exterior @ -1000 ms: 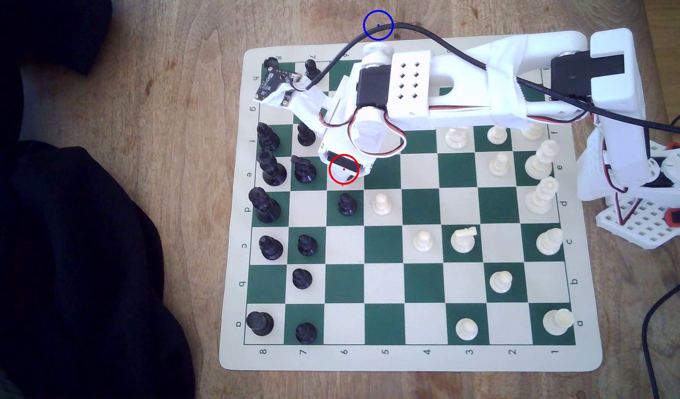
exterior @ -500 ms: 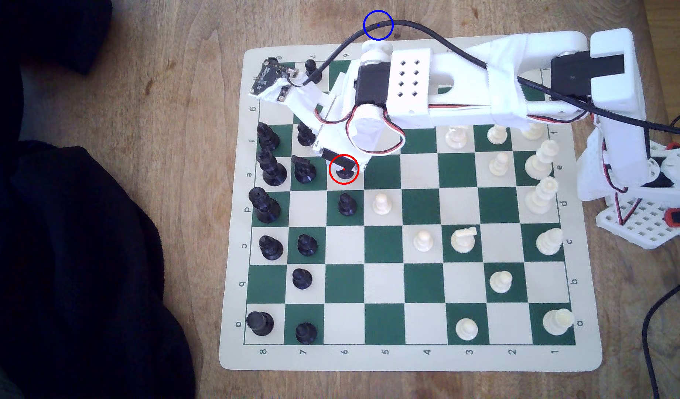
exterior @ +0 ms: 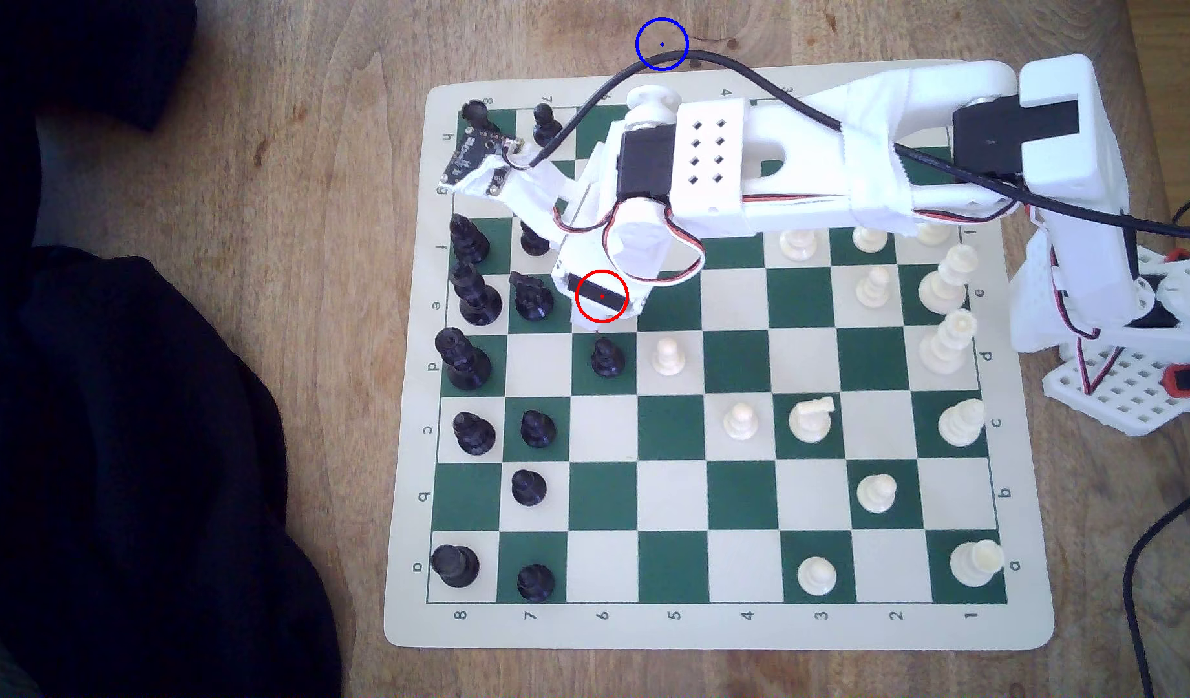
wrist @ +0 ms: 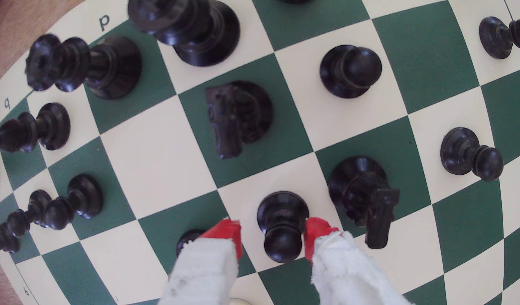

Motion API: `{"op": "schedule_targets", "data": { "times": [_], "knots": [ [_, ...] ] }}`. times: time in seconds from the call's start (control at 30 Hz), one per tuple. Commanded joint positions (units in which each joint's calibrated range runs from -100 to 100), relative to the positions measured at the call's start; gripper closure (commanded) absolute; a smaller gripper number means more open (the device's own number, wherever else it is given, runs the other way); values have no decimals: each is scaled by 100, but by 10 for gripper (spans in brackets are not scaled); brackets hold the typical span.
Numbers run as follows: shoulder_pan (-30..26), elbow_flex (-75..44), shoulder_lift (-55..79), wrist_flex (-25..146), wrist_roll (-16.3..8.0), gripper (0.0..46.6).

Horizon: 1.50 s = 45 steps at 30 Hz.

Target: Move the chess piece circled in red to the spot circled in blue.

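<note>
The chess piece circled in red, a small black pawn [wrist: 282, 218], stands upright on a cream square between the red-tipped fingers [wrist: 313, 231] of my gripper [wrist: 272, 227]. The gripper is open. One red tip sits against the pawn and the other stands a small gap away. In the exterior view the gripper [exterior: 599, 312] covers the red circle and hides the pawn. The spot circled in blue [exterior: 661, 44] is bare wood just past the board's far edge, up and to the right of the gripper in that view.
A black knight [exterior: 531, 298] stands one square to the exterior view's left of the gripper. A black pawn [exterior: 606, 358] and a white pawn [exterior: 668, 356] stand just below it. The black cable [exterior: 713, 60] arcs under the blue circle. Dark cloth [exterior: 142, 436] lies left of the board.
Half a second ago the pawn's base showed in the red circle; the gripper has since come back over it. The arm has shifted and the cable now hangs below the blue dot.
</note>
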Motion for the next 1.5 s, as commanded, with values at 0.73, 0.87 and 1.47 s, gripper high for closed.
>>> {"op": "schedule_targets", "data": {
  "times": [0.73, 0.87, 1.47],
  "knots": [
    [890, -1575, -2210, 1831, 98, 464],
    [1758, -1402, -2133, 1479, 127, 464],
    [2978, -1429, -130, 283, 440, 464]
  ]
}}
